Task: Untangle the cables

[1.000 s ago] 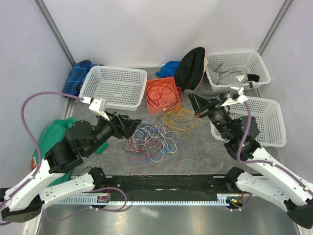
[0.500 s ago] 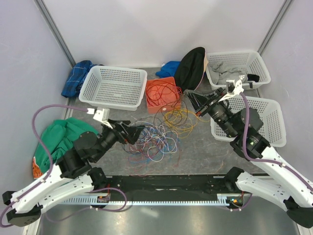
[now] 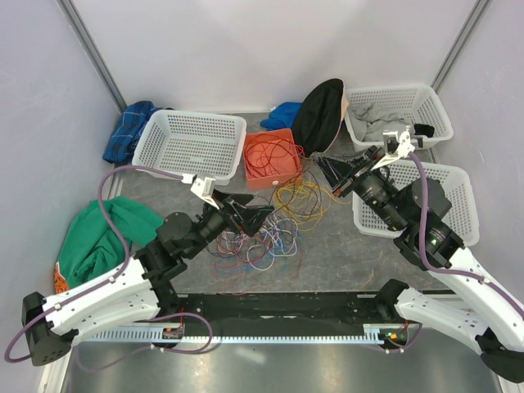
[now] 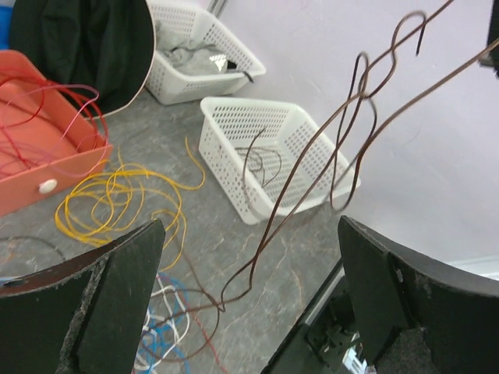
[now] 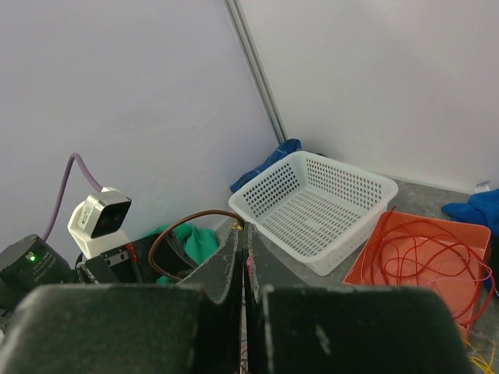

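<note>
Tangled multicoloured cables (image 3: 262, 233) mid-table

Open along the bare table (image 3: 344, 255) strip between the cable tangle (image 3: 258, 233) and the near black rail (image 3: 278, 307). Hemmed at the back by the orange tray (image 3: 270, 182) and left white basket (image 3: 190, 146), on the right by the near right basket (image 3: 458, 205). Crossed in mid-air by a kinked brown wire (image 4: 308, 171) rising from the tangle.

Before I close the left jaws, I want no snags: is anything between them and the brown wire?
Nothing visible does: the brown wire rises from the cable pile through the gap of the open left gripper.
</note>
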`<state>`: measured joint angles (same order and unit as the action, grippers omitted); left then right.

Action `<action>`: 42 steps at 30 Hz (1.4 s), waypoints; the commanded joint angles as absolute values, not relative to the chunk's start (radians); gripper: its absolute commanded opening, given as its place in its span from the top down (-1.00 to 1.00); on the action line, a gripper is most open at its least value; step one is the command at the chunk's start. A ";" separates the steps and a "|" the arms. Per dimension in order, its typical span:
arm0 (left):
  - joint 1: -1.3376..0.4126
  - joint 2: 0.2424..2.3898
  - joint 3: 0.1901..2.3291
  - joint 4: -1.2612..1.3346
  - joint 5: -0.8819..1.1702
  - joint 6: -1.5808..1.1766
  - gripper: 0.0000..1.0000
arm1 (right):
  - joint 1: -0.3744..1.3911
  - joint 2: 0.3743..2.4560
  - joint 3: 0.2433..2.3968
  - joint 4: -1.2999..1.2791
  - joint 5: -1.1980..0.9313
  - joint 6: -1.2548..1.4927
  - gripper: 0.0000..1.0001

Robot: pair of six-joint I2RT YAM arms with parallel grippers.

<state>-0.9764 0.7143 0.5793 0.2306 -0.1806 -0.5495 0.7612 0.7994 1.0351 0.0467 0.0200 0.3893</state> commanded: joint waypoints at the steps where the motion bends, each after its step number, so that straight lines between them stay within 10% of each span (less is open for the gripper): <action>1: -0.974 0.773 0.572 0.382 -0.187 -0.528 -0.98 | 0.762 0.778 1.072 0.035 0.003 0.394 1.00; 7: -0.974 0.877 0.569 0.466 -0.155 -0.522 -0.79 | 0.764 0.761 1.085 0.026 0.002 0.397 1.00; 10: -0.974 0.908 0.571 0.495 -0.137 -0.508 -0.34 | 0.762 0.750 1.083 0.023 0.003 0.397 1.00; 14: -0.974 0.864 0.575 0.399 -0.239 -0.538 0.96 | 0.764 0.729 1.086 0.003 0.034 0.376 1.00; 26: -0.965 0.651 0.548 -0.397 -0.682 -0.850 0.96 | 0.761 0.681 1.183 -0.071 0.175 0.279 1.00; 42: -0.948 0.517 0.420 -0.693 -0.572 -1.117 0.96 | 0.762 0.643 1.341 -0.140 0.304 0.192 1.00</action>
<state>-0.9516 0.5545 0.4335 -0.6510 -0.6147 -1.0267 0.7616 0.6361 1.2984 -0.1230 0.2909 0.2161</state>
